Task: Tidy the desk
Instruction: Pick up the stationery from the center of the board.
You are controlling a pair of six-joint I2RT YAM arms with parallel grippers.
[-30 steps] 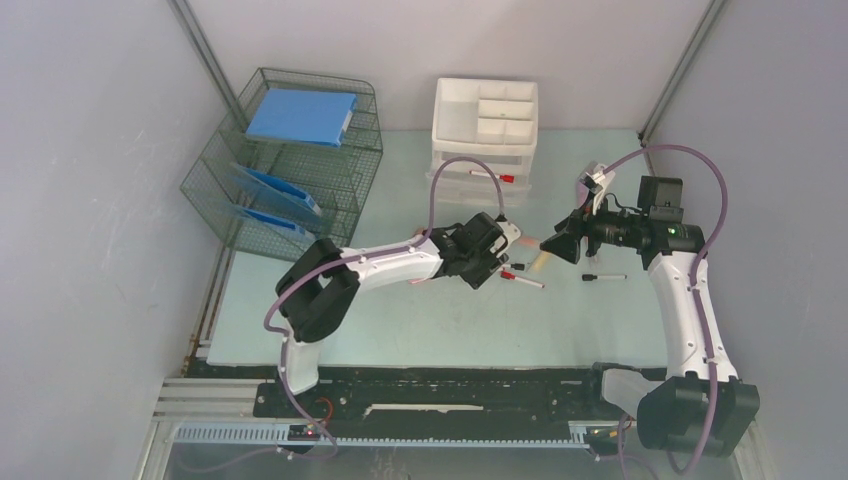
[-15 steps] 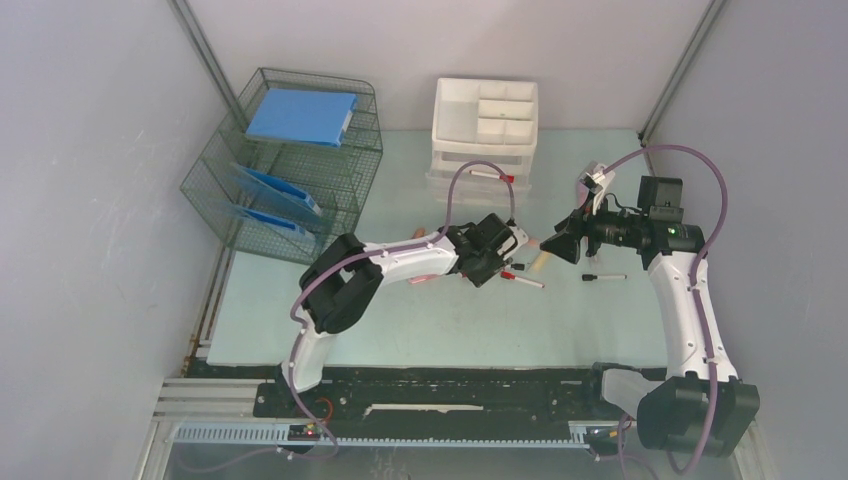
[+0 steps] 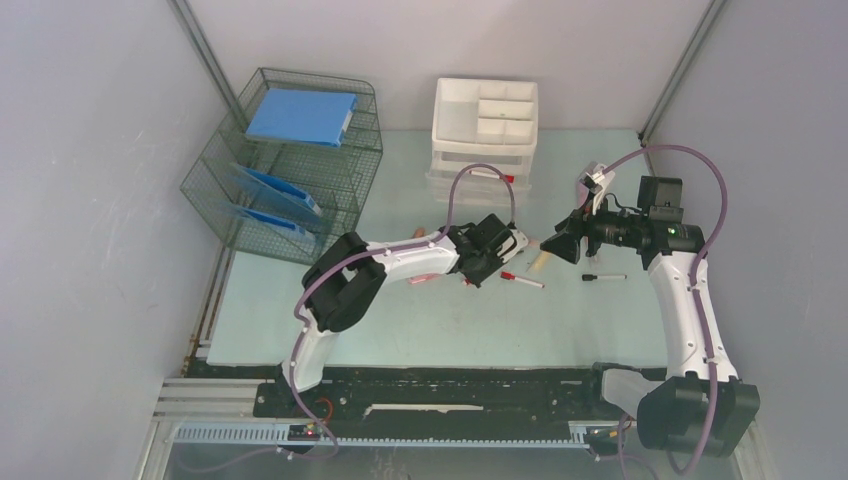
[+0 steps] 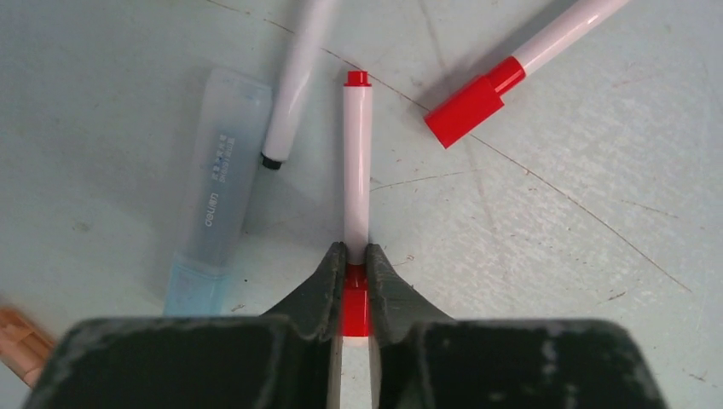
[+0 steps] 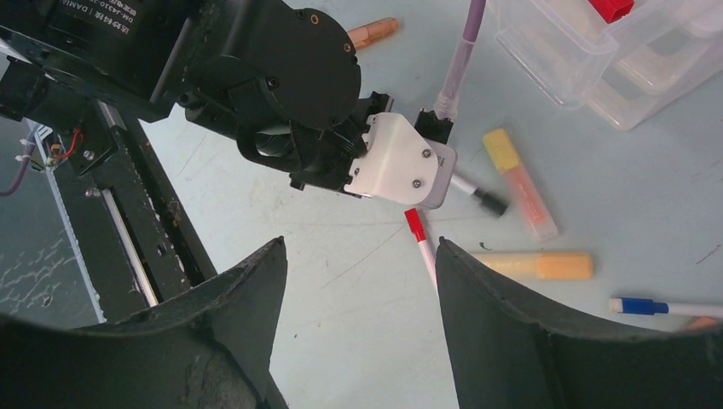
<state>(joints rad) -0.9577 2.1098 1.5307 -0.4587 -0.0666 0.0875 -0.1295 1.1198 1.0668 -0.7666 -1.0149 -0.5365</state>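
pale green desk [image 3: 420, 330] fills the top view between grey walls [image 3: 80, 200], pens strewn near its middle.
left wrist: left gripper [image 4: 356, 260] pinched on a red-capped marker [image 4: 358, 162] lying on the desk.
right wrist: right gripper [image 5: 360, 247] spread wide, empty, above the desk.

On the table [image 3: 450, 320], the wire rack [image 3: 290, 170] stands left of the drawer unit [image 3: 485, 140]; a marker [image 3: 525, 282] lies before the unit, a pen [image 3: 603, 277] front-right of it.

White marker [image 4: 358, 162] with red cap, pale mint desk [image 4: 554, 256]
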